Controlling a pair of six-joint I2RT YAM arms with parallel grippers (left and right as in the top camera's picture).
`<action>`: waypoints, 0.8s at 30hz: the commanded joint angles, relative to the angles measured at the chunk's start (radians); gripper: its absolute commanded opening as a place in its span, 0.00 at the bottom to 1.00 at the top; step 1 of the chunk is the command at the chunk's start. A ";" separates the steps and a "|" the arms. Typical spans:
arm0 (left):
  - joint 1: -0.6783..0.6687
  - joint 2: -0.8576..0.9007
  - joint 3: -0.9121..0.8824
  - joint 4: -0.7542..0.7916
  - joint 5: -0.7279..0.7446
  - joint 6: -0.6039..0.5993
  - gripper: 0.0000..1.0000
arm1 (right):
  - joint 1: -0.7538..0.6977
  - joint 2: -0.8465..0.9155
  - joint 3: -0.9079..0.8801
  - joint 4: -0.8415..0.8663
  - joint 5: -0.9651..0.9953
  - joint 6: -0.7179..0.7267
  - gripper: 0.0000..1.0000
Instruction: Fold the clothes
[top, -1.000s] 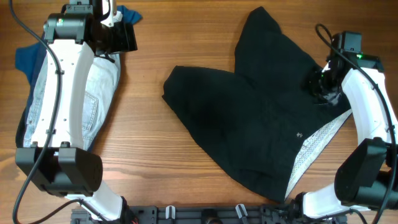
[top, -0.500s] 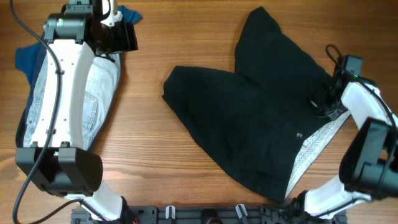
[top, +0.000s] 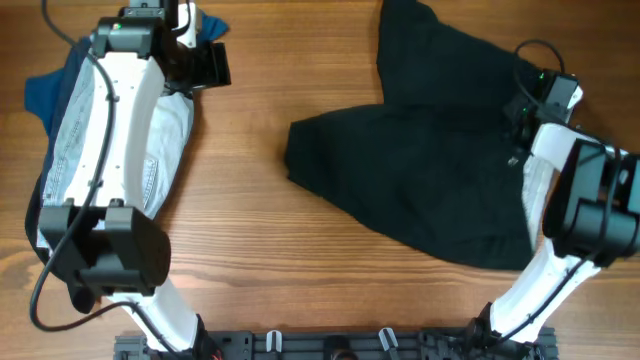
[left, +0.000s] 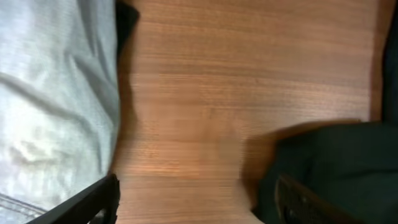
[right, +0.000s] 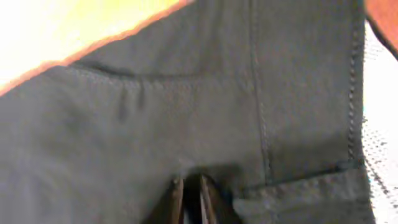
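Black shorts (top: 430, 170) lie spread on the right half of the wooden table (top: 260, 250), with one leg pointing up toward the far edge and the other pointing left toward the middle. The waist end sits on the right, under the right arm.

Right gripper (right: 191, 198) is down on the shorts near the waist edge. In the right wrist view its fingers stand almost together with only a thin slit between them, and the black cloth is bunched up right at the tips. It looks like they pinch a fold of the shorts, but the view is blurry and very close, so the grip is not fully clear. A stitched seam runs down the cloth just right of the fingers. Pale patterned lining (right: 380, 124) shows at the right edge of that view.

Left gripper (top: 208, 68) hovers at the top left of the table, fingers spread wide with nothing between them. Its wrist view shows bare wood between the two fingertips (left: 99, 200).

Light denim shorts (top: 170, 130) lie on the left side, mostly under the left arm and well apart from the black shorts. A blue top (top: 45, 90) sticks out from beneath the denim at the far left. In the left wrist view the denim fills the left side, and an edge of the black shorts shows at lower right
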 joint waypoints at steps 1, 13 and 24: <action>-0.037 0.060 0.003 -0.003 0.017 0.020 0.80 | -0.002 0.154 -0.032 0.036 -0.011 -0.046 0.22; -0.127 0.124 0.003 -0.155 0.021 0.024 0.78 | -0.002 -0.300 0.314 -0.803 -0.391 -0.187 1.00; -0.195 0.124 -0.249 -0.106 0.224 0.151 0.80 | 0.001 -0.569 0.314 -1.309 -0.406 -0.289 1.00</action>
